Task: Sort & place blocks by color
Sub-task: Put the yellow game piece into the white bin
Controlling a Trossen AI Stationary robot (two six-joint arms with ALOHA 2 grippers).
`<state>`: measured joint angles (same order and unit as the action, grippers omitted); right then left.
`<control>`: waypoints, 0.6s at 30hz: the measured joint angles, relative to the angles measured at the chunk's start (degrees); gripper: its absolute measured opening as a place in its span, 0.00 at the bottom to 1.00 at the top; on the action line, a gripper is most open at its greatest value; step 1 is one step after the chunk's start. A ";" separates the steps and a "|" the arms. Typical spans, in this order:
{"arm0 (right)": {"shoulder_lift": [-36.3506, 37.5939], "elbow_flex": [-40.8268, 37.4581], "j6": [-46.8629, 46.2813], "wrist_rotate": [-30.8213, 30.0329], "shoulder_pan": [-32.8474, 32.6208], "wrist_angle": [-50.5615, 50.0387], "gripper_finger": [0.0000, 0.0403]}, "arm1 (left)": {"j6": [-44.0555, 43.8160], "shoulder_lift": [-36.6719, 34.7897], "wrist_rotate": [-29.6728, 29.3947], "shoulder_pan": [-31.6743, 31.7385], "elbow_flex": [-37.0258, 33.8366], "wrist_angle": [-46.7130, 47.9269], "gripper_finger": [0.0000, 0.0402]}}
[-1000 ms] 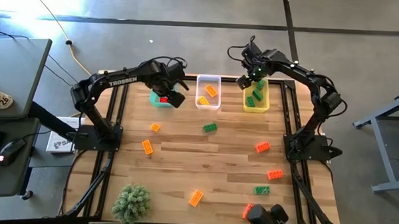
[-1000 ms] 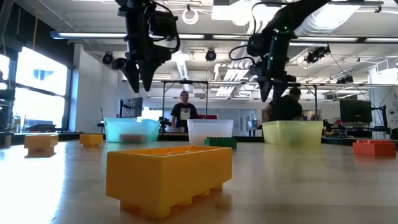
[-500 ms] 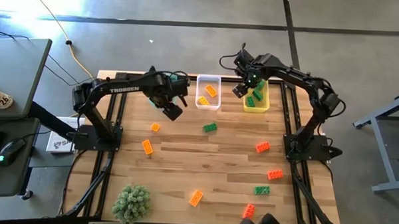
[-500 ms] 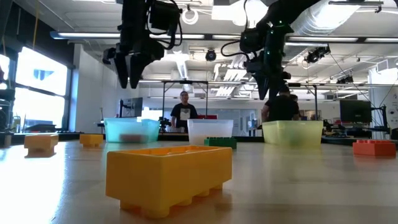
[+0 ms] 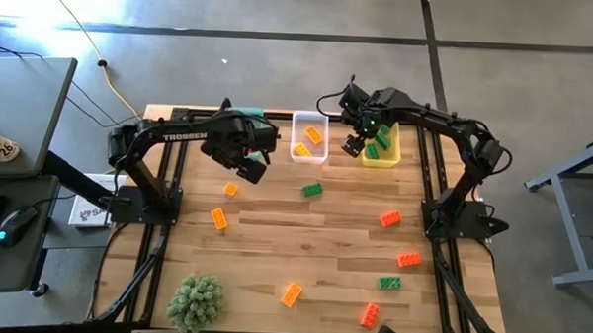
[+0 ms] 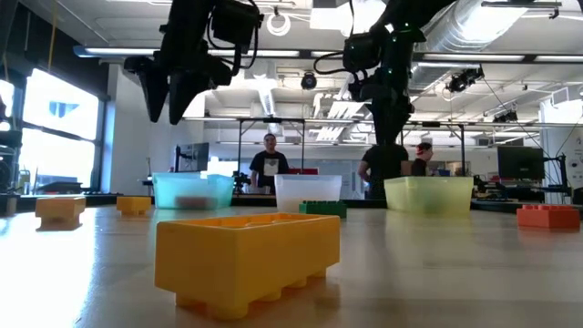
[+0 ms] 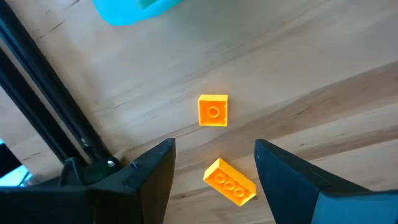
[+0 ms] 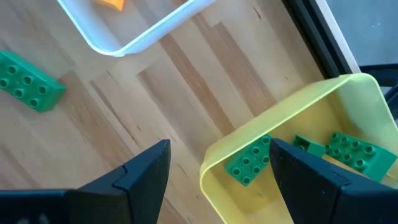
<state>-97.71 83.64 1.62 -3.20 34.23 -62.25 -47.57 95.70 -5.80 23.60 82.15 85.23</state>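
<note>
My left gripper [image 5: 253, 168] hangs open above the table, just near of the teal bin [image 5: 245, 113], fingers pointing down. Below it lie two yellow-orange blocks, a small one [image 7: 213, 111] and a longer one [image 7: 230, 182]. My right gripper [image 5: 354, 146] hangs open at the left edge of the yellow bin [image 8: 273, 149], which holds green blocks [image 8: 249, 163]. The clear bin [image 5: 309, 137] holds yellow-orange blocks. A green block [image 8: 28, 81] lies flat on the table, near of the clear bin. More blocks lie scattered on the near half.
A fuzzy green plant ball [image 5: 195, 299] sits at the near left corner. Red-orange blocks [image 5: 391, 218] [image 5: 408, 258] [image 5: 369, 312], a green one [image 5: 389, 282] and a yellow-orange one [image 5: 291, 294] lie near right. People stand beyond the table [image 6: 270, 164].
My left gripper has swung from above the teal bin toward the table's left and near edge, rolling as it went. My right gripper has swung from above the yellow bin toward the table's near edge, to the bin's left edge, also rolling. Both stay high and open.
</note>
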 joint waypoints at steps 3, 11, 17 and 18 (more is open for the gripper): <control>0.00 0.00 0.36 0.01 -0.30 0.44 0.65 | -2.71 -0.01 0.22 -1.11 -1.64 -2.46 0.52; 0.00 0.00 2.42 0.20 -0.27 1.00 0.65 | -7.74 -0.48 3.46 -2.41 -11.76 -9.92 0.52; 0.00 0.00 1.77 0.68 -0.27 2.72 0.65 | -7.81 -0.48 2.99 -2.56 -18.01 -16.31 0.52; 0.00 0.00 1.53 0.70 -0.27 2.93 0.65 | -7.83 -0.48 2.97 -2.56 -18.82 -16.95 0.52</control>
<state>-97.71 83.64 3.15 -2.50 33.95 -59.32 -55.40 95.22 -2.83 21.04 63.33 68.28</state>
